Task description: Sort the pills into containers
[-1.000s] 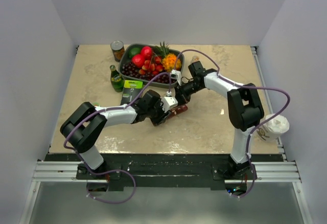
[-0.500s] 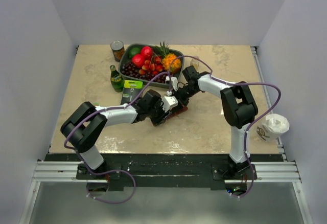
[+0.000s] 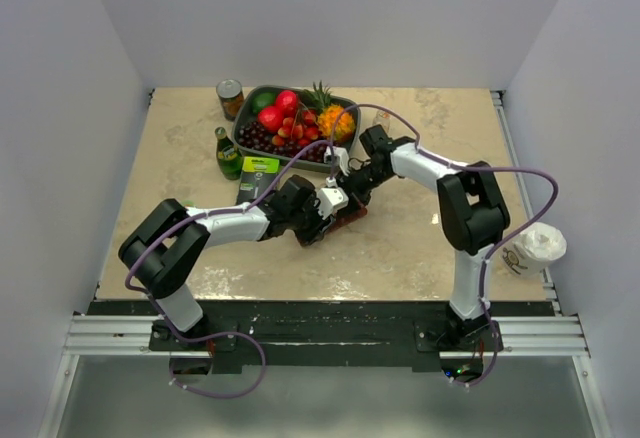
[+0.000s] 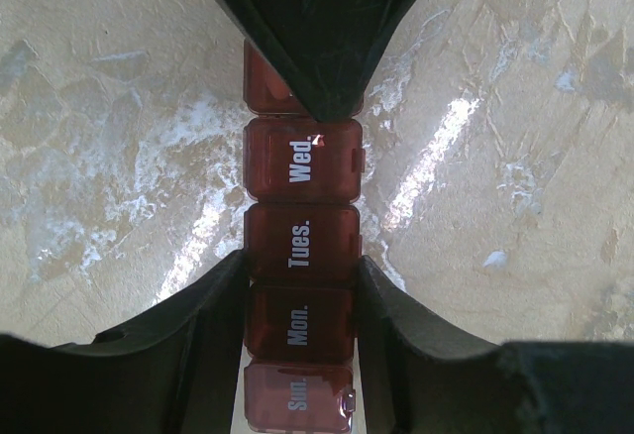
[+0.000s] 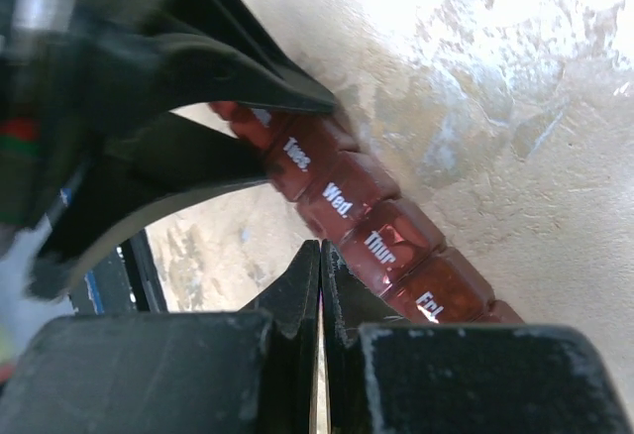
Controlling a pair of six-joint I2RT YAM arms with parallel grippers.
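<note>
Two arms reach to the middle of the desk (image 3: 420, 248). They meet at one long, dark red pill strip (image 3: 347, 217). The strip lies flat on the desk, near the front of the fruit tray (image 3: 246, 120).

The left pincer (image 4: 300, 285) is clamped on the strip. Its two black fingers (image 4: 208, 315) squeeze the strip from both sides, at the little boxes marked Mon. and Tues.

The right pincer (image 5: 320, 256) has its two fingers pressed tight together, with nothing between them. Its pointed tip sits right at the strip, by the far edge of the Wed. box. I cannot tell if it is pushing on it.

The left wrist view shows four little boxes with words: Sun., Mon., Tues. and Wed. Part of a fifth box peeks out under the right pincer. The right wrist view shows four words too: Tues., Wed., Thur. and Fri. That makes six day names I can read in all. Every lid I can see looks shut.

There are other things on the desk:
- The one fruit tray holds red, orange and dark fruit.
- One can (image 3: 230, 98) stands beside the tray.
- One green bottle (image 3: 228, 153) stands near it.
- One black-and-green box (image 3: 258, 173) lies just next to the bottle.
- One white cup (image 3: 535, 248) sits far off at the right edge.
</note>
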